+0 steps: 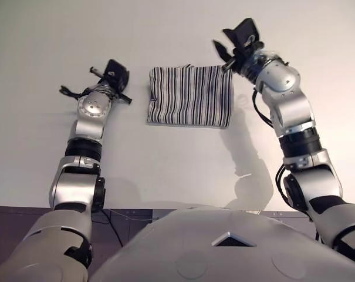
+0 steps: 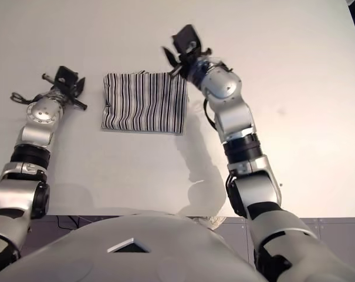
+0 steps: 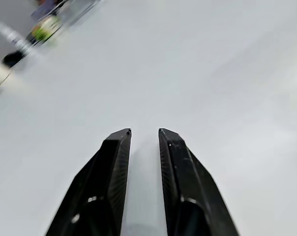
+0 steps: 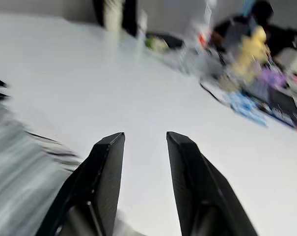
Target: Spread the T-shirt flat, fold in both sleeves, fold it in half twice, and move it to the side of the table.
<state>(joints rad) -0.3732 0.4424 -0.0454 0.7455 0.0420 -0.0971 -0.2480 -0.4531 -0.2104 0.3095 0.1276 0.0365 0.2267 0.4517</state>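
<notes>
Left gripper (image 3: 145,132): fingers a narrow gap apart with nothing between them; low over bare table, to the left of the shirt and apart from it.
Table (image 1: 165,153): plain white top that carries the shirt.
Clutter (image 4: 256,54): blurred, colourful items past the table's far edge, too unclear to name.
T-shirt (image 1: 190,96): mid-table, between the two arms; folded into a compact rectangle, with black-and-white stripes running near to far, a slightly rumpled left edge and a small bump on the far edge.
Right gripper (image 4: 146,133): fingers parted somewhat wider, holding nothing; at the shirt's far right corner, contact unclear.
</notes>
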